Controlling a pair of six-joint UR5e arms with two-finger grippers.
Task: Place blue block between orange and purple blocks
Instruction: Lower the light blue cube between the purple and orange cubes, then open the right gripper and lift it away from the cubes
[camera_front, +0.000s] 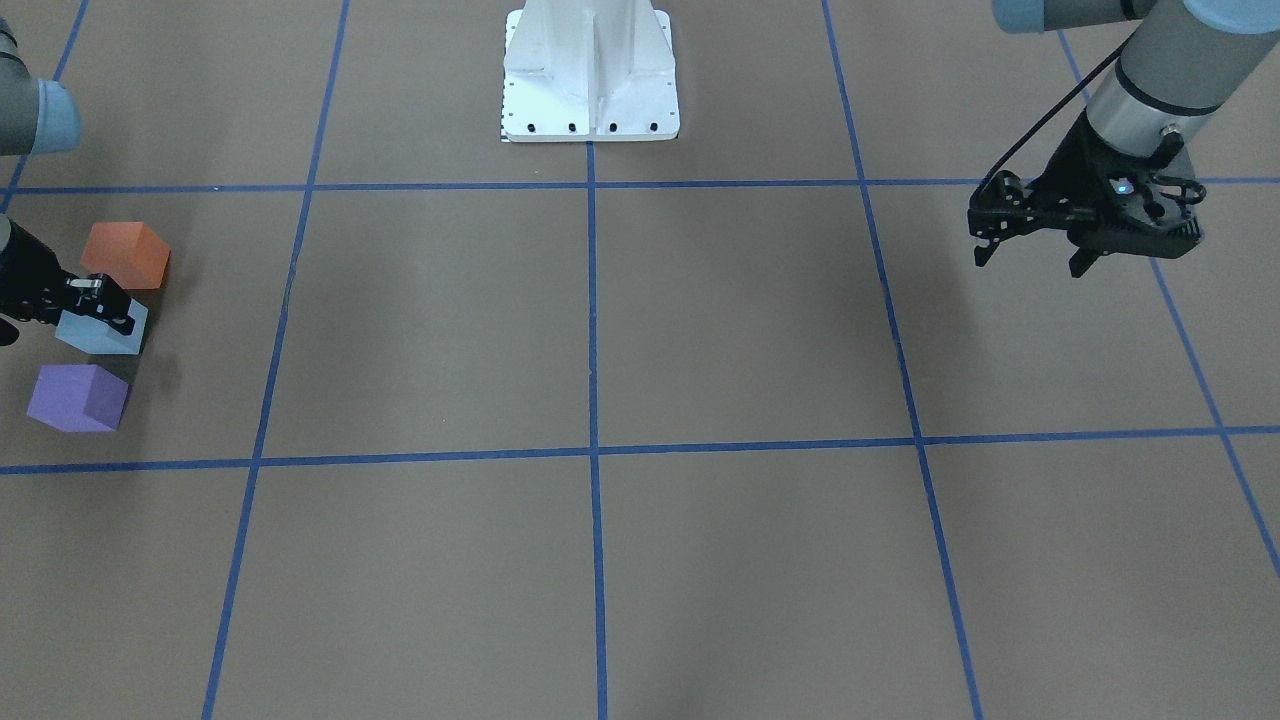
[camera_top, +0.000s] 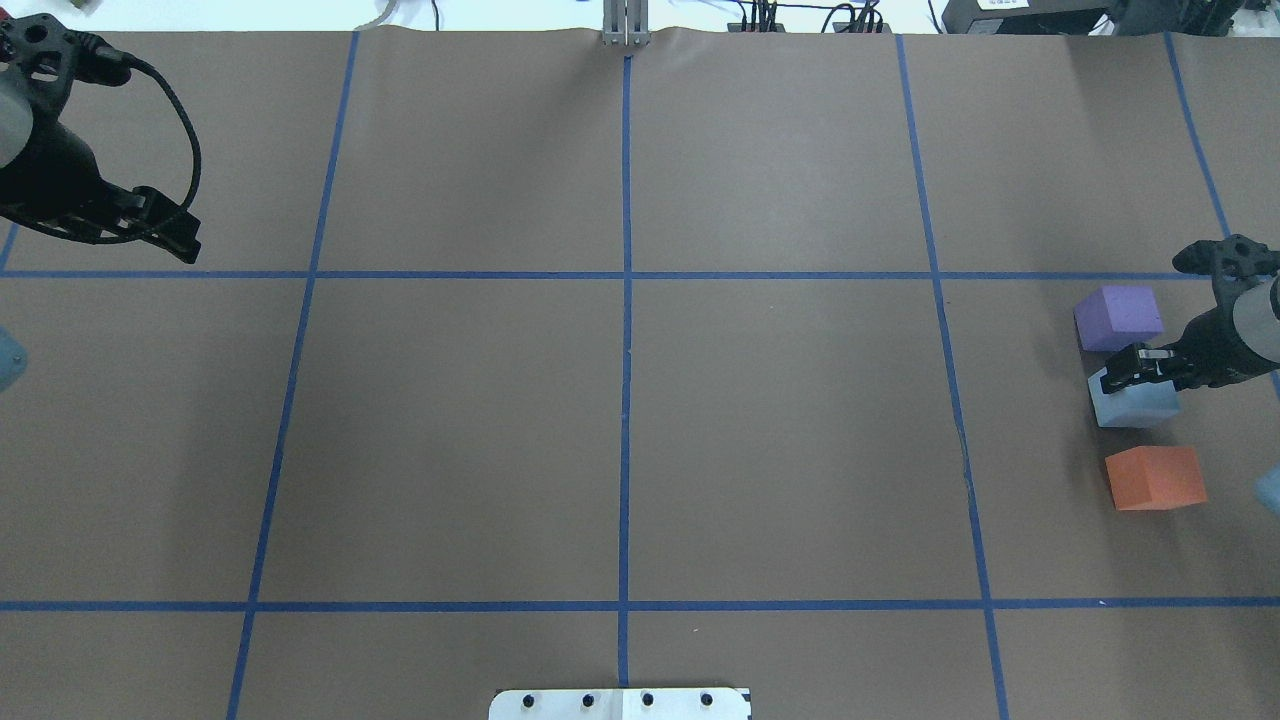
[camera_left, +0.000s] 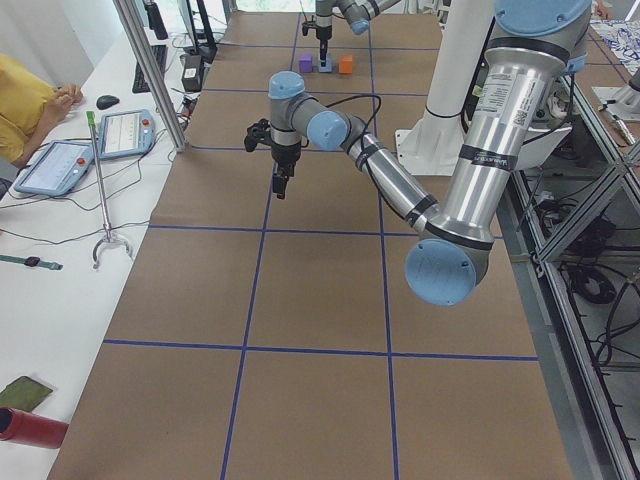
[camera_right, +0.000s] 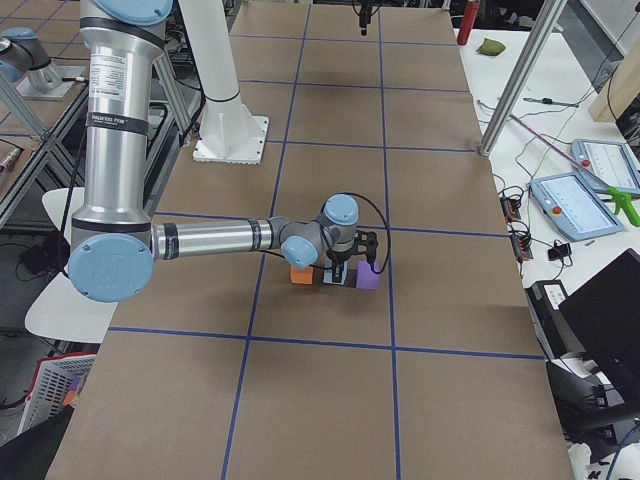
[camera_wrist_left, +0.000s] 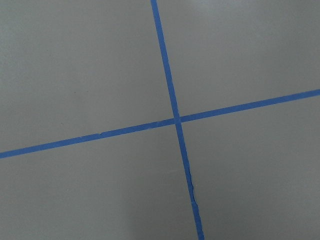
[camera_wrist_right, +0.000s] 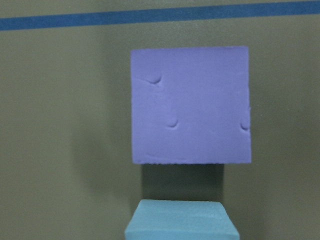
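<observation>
**Item 1. Right gripper** (camera_front: 108, 307). The jaws are opening across the top of the light-blue foam block (camera_front: 95, 338), one finger on either side, and appear to be releasing it. No finger shows in the right wrist view, so contact at the pads cannot be confirmed.

**Item 2. Light-blue foam block.** It stands in the gap between the orange foam block (camera_front: 127, 256) and the purple foam block (camera_front: 78, 398), roughly in line with both and touching neither. It sits low, level with its neighbours. I cannot tell whether its underside is fully down on the table.

**Item 3. Purple foam block.** It has a few small dents in its top face, seen from the right wrist view. It is upright and just beside the blue one.

**Item 4. Orange foam block.** It is upright, near the blue block on the opposite side.

**Item 5. Left gripper** (camera_front: 1032, 262). The jaws are wide apart and hold nothing. It hangs over the brown paper-covered table (camera_front: 700, 330), well apart from all three blocks. Its wrist view shows only crossing blue tape lines (camera_wrist_left: 176, 120).

**Status.** The position appears to be achieved. What likely remains is to finish opening the right jaws and lift clear without nudging either neighbour.
</observation>
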